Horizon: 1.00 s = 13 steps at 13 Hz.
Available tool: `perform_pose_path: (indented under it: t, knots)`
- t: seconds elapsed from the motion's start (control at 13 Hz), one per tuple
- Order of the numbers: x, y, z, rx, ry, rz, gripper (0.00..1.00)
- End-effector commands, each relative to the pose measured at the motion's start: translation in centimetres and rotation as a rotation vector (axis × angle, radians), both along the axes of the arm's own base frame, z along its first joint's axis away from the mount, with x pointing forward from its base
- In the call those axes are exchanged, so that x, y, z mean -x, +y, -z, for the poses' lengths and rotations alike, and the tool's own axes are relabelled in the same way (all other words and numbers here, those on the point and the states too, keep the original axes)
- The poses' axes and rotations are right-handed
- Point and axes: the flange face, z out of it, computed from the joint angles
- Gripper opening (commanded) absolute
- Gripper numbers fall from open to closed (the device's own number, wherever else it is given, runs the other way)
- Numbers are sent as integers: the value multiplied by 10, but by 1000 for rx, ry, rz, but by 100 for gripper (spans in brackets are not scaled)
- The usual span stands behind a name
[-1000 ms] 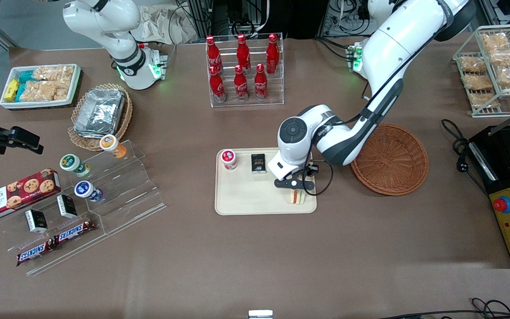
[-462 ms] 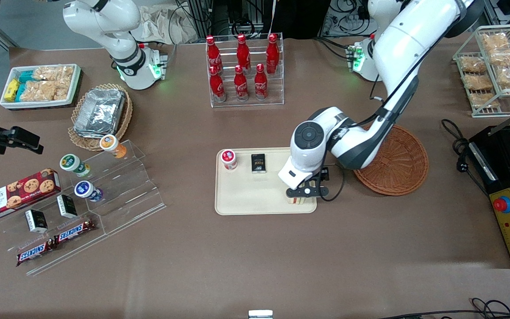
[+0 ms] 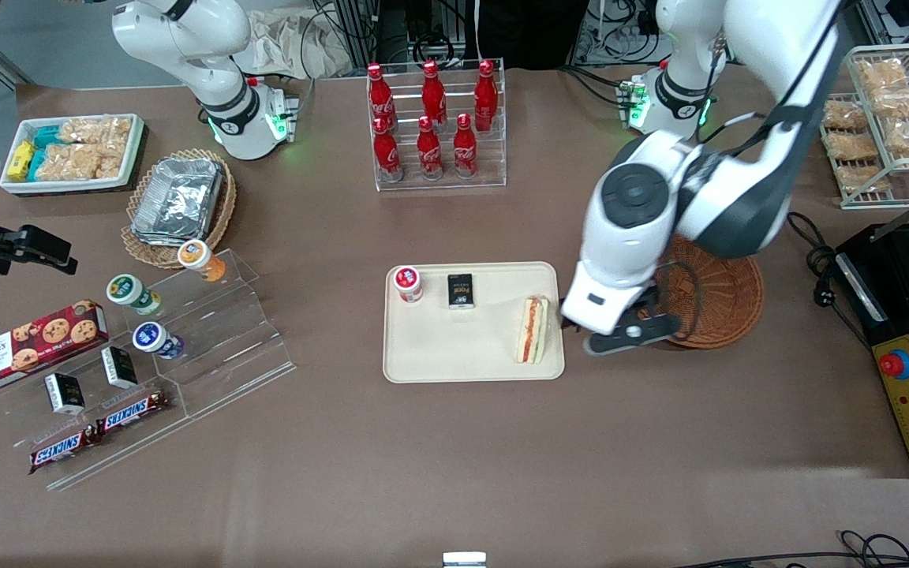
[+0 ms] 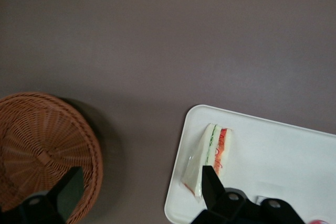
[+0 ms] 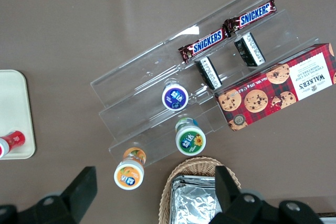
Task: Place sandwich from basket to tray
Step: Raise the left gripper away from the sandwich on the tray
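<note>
Front view: the sandwich (image 3: 532, 330) lies on the tray (image 3: 439, 359) at the edge nearest the basket (image 3: 727, 304), long axis running toward the camera. The gripper (image 3: 626, 335) hangs between tray and basket, empty.

Left wrist view: fingers (image 4: 68, 190) spread wide; sandwich (image 4: 210, 156) just beside one.

The left arm (image 3: 707, 197) is showing glossy white shells, dark grey joints, black cabling and a black gripper (image 3: 630, 335).
</note>
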Motion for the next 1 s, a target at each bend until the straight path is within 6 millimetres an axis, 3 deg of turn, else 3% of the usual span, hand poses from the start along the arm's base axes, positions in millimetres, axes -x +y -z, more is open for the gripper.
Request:
perform_pose_path:
  t: [0.0, 0.15, 0.38, 0.69, 0.92]
  knots:
    - [16, 63, -80, 23, 13, 37, 100]
    - [34, 123, -124, 44, 26, 148, 100]
    - [56, 185, -150, 57, 8, 274, 100]
    - [63, 213, -160, 53, 37, 307, 100]
    - [55, 212, -165, 58, 32, 318, 100]
